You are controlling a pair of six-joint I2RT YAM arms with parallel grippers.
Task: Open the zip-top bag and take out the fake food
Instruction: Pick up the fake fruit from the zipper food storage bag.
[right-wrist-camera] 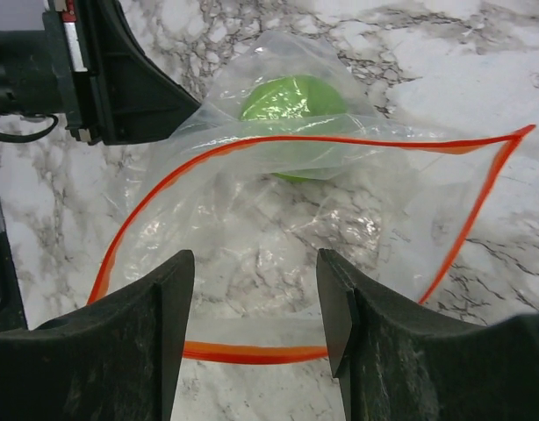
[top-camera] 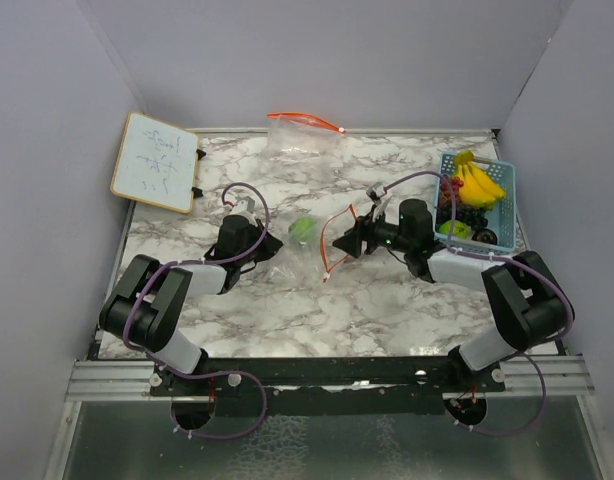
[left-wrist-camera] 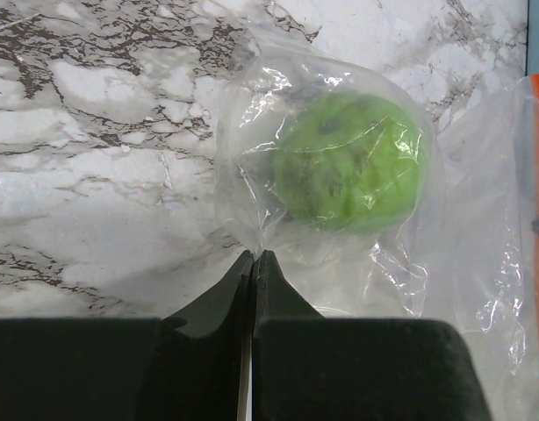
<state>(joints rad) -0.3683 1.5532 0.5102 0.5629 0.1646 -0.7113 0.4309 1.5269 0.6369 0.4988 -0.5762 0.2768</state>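
Centre of the table, I've got the zip-top bag [top-camera: 322, 250] lying flat on the marble, stretched between my two arms. Left gripper [top-camera: 277, 243] is at the bag's sealed end, and on the left wrist feed its fingers [left-wrist-camera: 278, 303] are pressed together, with a fold of clear plastic pinched at the tips. Just past them sits the round lime-green fruit [left-wrist-camera: 353, 162], fully inside the bag.

Over to the right wrist camera: right gripper [right-wrist-camera: 255, 272] has its fingers spread apart at the bag's mouth. The orange-red zip rim [right-wrist-camera: 252, 145] gapes in a wide loop, its lower lip running across just under the fingertips. I can see the green fruit through the plastic at the far end.

Right side of the table, the light-blue basket [top-camera: 509, 195] holds the yellow banana bunch [top-camera: 479, 185] and the dark red grape cluster [top-camera: 450, 190]. A second bag [top-camera: 302, 135] lies at the far edge, and a whiteboard [top-camera: 155, 162] sits far left.
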